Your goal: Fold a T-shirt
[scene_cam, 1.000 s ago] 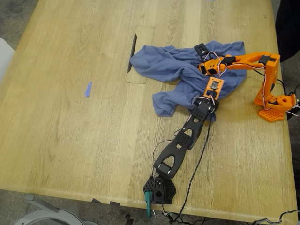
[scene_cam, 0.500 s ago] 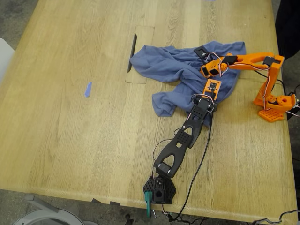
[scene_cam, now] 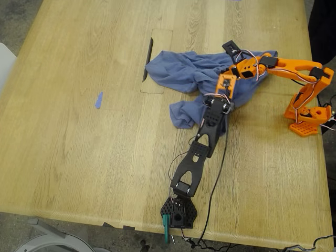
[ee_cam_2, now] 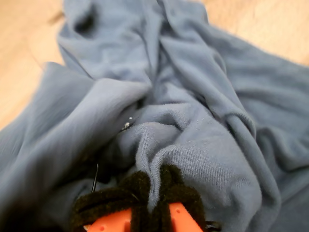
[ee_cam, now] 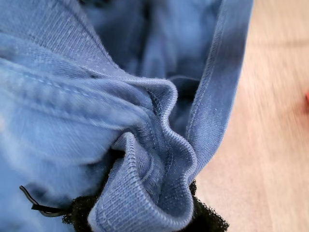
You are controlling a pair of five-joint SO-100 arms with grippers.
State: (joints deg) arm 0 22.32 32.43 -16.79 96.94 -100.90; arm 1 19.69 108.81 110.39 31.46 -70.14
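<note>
The wooden counter (scene_cam: 79,157) carries the crumpled slate-blue T-shirt (scene_cam: 178,71) near the far edge on the exterior view's right, its chest print hidden in the folds. My second hand (ee_cam_2: 154,205) pinches a ridge of cloth between narrow black-padded jaws. My first hand (ee_cam: 159,215) is buried under a hemmed fold, so I cannot tell its opening.
</note>
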